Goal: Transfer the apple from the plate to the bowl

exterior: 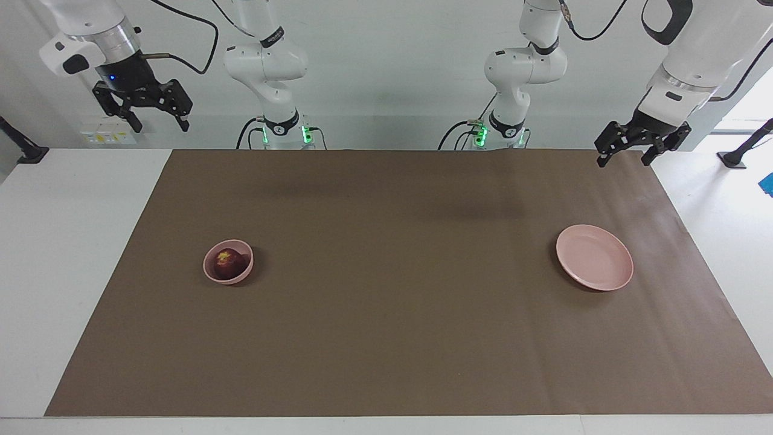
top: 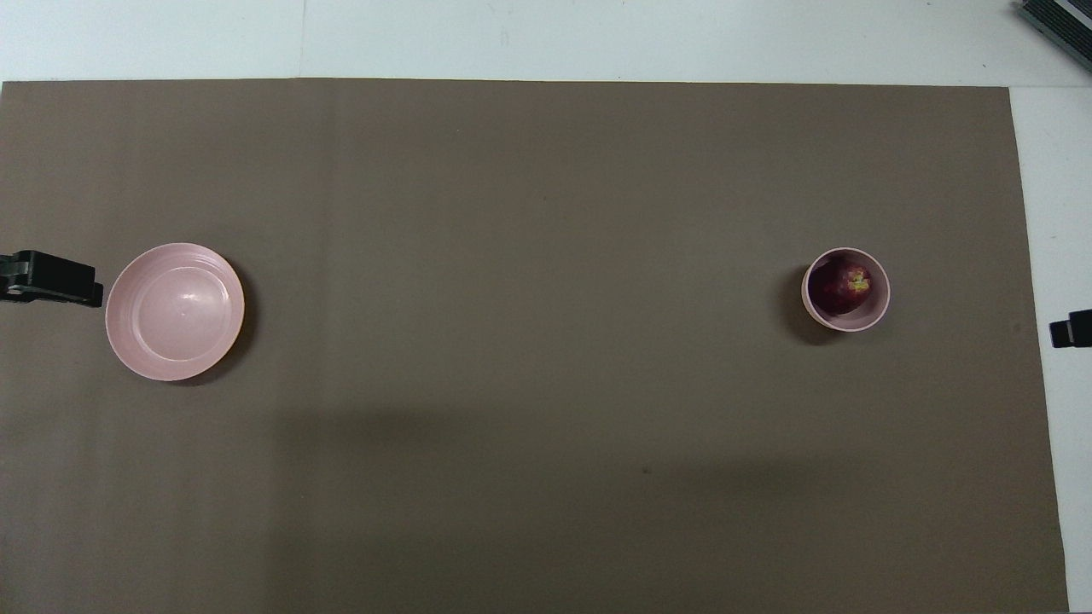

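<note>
From above I see the small dark red apple (top: 843,287) with its yellowish patch sitting inside the small deep pale pink bowl (top: 845,321), toward the right arm's end of the brown paper sheet (top: 529,256). The wide, flat pale pink plate (top: 174,311) lies well apart, toward the left arm's end. The black tip of my left gripper (top: 47,279) shows just beside the plate; the right gripper (top: 1073,329) barely shows over the white table edge (top: 1058,170)
</note>
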`<state>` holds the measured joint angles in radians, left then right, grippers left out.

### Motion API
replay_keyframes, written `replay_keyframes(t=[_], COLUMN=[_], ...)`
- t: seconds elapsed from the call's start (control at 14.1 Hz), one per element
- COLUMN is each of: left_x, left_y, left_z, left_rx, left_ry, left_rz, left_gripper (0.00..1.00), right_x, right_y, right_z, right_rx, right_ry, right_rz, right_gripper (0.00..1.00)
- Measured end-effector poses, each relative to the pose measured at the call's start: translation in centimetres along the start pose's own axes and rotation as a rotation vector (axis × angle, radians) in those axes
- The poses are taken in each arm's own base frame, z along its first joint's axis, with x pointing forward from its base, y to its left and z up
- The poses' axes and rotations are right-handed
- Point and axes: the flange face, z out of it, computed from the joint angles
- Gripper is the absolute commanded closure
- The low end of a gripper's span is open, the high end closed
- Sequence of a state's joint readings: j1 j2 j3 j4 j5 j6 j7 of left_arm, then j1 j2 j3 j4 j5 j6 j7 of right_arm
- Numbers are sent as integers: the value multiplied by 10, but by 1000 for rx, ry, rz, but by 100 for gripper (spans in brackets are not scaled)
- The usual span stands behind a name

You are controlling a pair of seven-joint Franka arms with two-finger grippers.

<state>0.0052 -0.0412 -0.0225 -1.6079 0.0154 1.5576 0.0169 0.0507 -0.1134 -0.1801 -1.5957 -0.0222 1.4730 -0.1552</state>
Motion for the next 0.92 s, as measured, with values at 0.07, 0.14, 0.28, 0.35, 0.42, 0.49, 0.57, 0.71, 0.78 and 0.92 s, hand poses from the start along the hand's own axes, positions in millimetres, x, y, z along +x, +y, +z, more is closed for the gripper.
replay_keyframes(t=[0.07, 0.14, 0.28, 0.35, 0.42, 0.49, 0.57, 0.71, 0.78, 0.92], left_x=[0, 0, 0, 0, 0, 0, 0, 0, 0, 0], left_y=[0, 0, 0, 0, 0, 0, 0, 0, 0, 0], left_z=[0, 0, 0, 0, 0, 0, 0, 0, 0, 0], left_rx=[0, 0, 0, 0, 0, 0, 0, 0, 0, 0], left_ry=[0, 0, 0, 0, 0, 0, 0, 0, 0, 0], left_rz=[0, 0, 0, 0, 0, 0, 0, 0, 0, 0], left_gripper=[0, 0, 0, 0, 0, 0, 0, 0, 0, 0], right_x=[1, 2, 2, 2, 3, 5, 7, 10, 10, 11], right_y=[-1, -2, -3, -5, -10, -17, -24, -31, -31, -29], right_z=[1, 1, 0, 0, -1, -2, -4, -8, -8, -9], right_rx=[0, 0, 0, -1, -1, -2, -4, -7, -6, -5], right_ry=[-2, -2, 0, 1, 2, 2, 6, 13, 12, 13], right_rz=[-2, -3, -7, -10, -19, -32, -46, -53, -47, -38], right_gripper=[0, 0, 0, 0, 0, 0, 0, 0, 0, 0])
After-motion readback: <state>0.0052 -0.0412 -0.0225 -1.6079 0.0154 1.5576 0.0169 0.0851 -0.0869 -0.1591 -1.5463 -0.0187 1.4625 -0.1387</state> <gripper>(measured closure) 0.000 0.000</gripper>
